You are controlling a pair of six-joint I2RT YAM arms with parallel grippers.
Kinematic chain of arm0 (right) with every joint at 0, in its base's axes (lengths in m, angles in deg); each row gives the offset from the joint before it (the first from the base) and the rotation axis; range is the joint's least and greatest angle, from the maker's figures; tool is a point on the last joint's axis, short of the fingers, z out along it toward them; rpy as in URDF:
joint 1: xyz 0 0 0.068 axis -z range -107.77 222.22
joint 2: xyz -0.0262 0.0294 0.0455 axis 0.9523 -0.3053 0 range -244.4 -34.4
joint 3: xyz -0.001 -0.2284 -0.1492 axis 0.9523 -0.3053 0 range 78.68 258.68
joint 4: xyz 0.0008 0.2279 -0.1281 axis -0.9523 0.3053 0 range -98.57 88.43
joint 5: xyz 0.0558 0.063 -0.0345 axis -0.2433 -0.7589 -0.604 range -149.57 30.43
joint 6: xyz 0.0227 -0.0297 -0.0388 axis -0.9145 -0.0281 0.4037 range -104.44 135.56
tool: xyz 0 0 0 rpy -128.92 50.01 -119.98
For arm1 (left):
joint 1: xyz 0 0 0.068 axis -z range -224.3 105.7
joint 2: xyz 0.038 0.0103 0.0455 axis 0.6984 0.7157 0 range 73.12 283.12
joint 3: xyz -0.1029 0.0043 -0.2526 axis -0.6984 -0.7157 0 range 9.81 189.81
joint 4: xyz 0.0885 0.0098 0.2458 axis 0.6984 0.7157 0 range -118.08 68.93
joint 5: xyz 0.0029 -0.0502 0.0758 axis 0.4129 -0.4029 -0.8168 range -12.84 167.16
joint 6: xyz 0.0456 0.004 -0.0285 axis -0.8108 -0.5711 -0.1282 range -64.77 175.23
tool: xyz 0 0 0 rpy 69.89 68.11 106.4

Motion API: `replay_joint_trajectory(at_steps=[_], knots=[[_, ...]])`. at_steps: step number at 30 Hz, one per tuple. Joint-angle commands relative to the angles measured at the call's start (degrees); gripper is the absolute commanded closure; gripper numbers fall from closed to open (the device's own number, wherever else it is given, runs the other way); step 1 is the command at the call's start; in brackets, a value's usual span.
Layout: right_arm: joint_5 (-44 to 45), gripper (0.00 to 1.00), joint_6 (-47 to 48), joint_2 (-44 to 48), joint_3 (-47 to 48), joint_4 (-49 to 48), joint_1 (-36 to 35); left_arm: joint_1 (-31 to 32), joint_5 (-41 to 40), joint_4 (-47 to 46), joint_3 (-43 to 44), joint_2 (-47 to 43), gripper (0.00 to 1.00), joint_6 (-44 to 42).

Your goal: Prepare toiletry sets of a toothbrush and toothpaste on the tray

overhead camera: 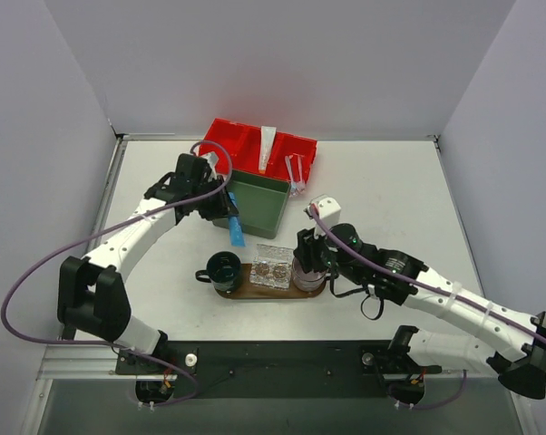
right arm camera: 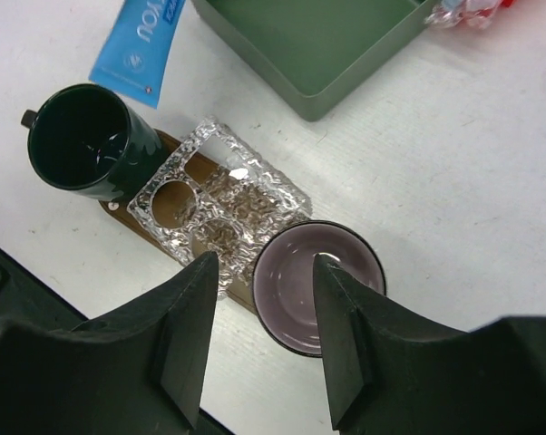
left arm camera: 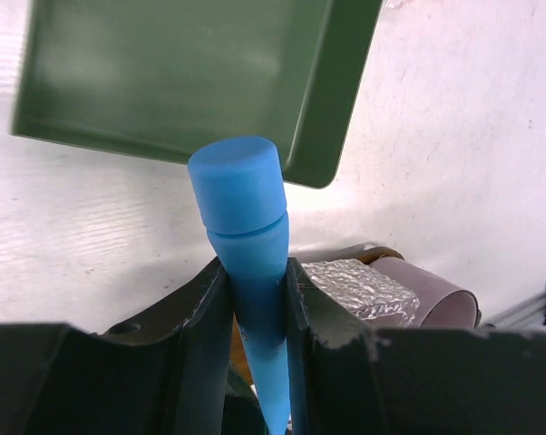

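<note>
The blue tube (left arm camera: pixel 241 195) is clamped in the left gripper (left arm camera: pixel 257 272), whose two fingers press flat on its body just below the cap, cap end pointing away from the wrist. In the top view the tube hangs off the table (overhead camera: pixel 391 199), at the left front corner of the green box (left arm camera: pixel 164 72) and above the left end of the tray (overhead camera: pixel 271 294); its flat tail points down toward the dark mug (right arm camera: pixel 78 136) and does not touch it. The tray lies on the table in front of the box. The dark mug stands at its left end, a clear holder (right arm camera: pixel 214 204) with round holes sits in the middle, and a purple mug (right arm camera: pixel 314 299) stands at its right end. No tube or brush is on the tray. The right gripper (right arm camera: pixel 264 272) hangs over the purple mug with its jaws apart, and nothing is held. One finger is over the mug's mouth, the other is outside toward the holder, and the mug's near rim lies between them. The finger toward the holder does not touch the mug; I cannot tell whether the one over the mouth touches it. The white tube (overhead camera: pixel 268 145) lies in the red bin (overhead camera: pixel 232 136) behind the box. What look like the two toothbrushes (overhead camera: pixel 296 172), too small to make out well, lie at the bin's front right edge, just beside the box's right rear corner.
</note>
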Motion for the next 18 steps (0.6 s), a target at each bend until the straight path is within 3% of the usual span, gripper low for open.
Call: replay_joint_trajectory(at_steps=[1,10,18], knots=[[3.55,0.59,-3.35,-6.50,4.38,-0.04,-5.12,-0.30,-6.22,1.49,2.93,-7.52,1.00,-5.70],[6.99,0.58,-8.44,-24.78,15.35,-0.22,-9.09,-4.60,-16.67,-9.14,-5.32,-19.13,1.00,-12.48],[7.07,0.60,-11.78,-34.82,23.01,2.76,-8.74,-7.33,-17.03,-10.37,-8.50,-22.22,1.00,-13.36]])
